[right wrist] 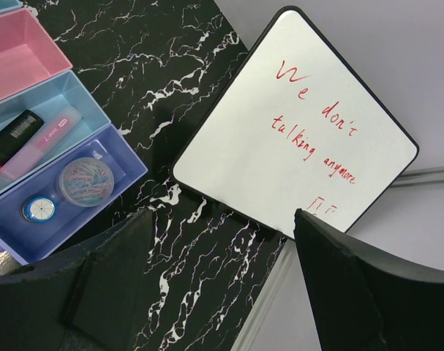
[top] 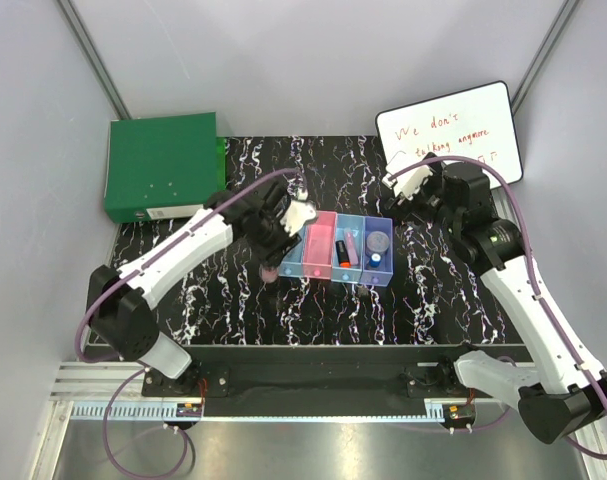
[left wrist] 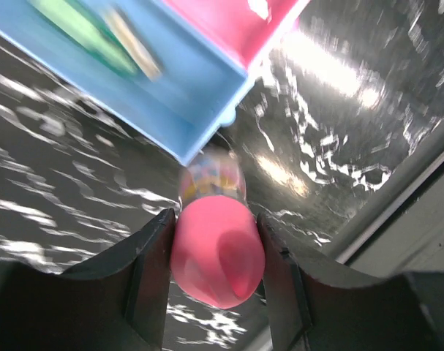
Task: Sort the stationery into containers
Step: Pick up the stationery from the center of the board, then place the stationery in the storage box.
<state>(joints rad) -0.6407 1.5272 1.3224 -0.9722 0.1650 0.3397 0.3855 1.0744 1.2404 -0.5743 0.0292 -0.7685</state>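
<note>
My left gripper (left wrist: 217,292) is shut on the pink-capped tube (left wrist: 216,248), holding it by the cap just off the near corner of the leftmost light blue bin (left wrist: 170,102). A green stick (left wrist: 83,33) lies in that bin, and the pink bin (left wrist: 236,22) is beside it. In the top view this gripper (top: 270,262) is at the left end of the bin row (top: 335,280). My right gripper (right wrist: 218,227) is open and empty over the table. Beside it, an orange marker (right wrist: 2,146) and a pink marker (right wrist: 50,135) lie in the second blue bin. A round disc (right wrist: 85,180) and a small blue piece (right wrist: 40,210) lie in the purple bin (right wrist: 126,157).
A white writing board (top: 448,135) with red handwriting leans at the back right, just behind my right gripper (top: 401,178). A large flat green box (top: 161,165) sits at the back left. The table is black marble-patterned (top: 283,310).
</note>
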